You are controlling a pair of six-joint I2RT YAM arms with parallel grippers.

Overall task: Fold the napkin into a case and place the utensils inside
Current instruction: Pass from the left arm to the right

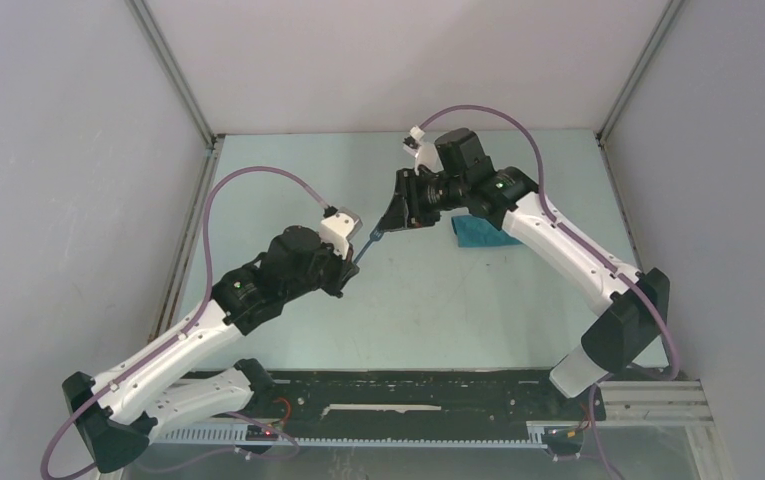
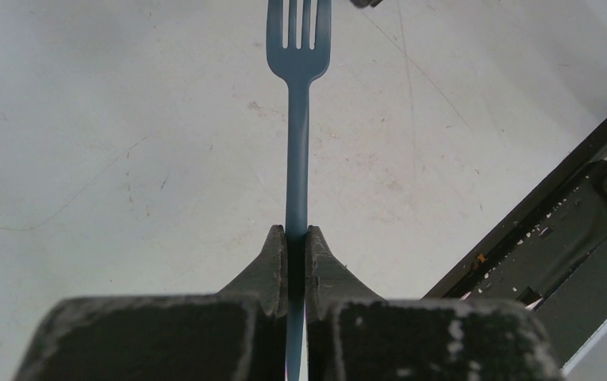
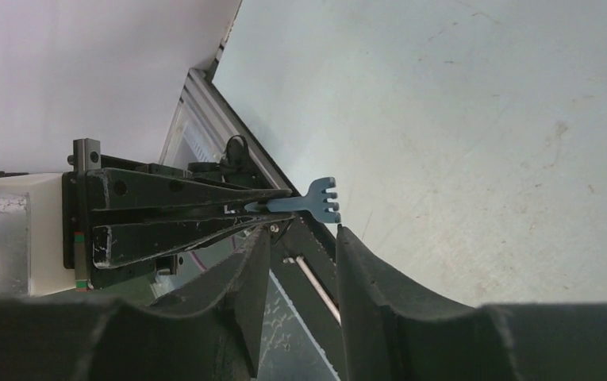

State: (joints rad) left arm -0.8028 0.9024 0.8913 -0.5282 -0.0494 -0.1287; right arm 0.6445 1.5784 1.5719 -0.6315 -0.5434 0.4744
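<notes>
Fork handover in mid-air, watch those tines!
Clamped by handle in left pincer; right pincer parted, empty, just beside tines. Could twist loose if pinched off-centre. Napkin well apart on surface.

Teal napkin on pale table

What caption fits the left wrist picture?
The left gripper pinches a blue fork by its handle, tines pointing away over the scuffed table.
</notes>
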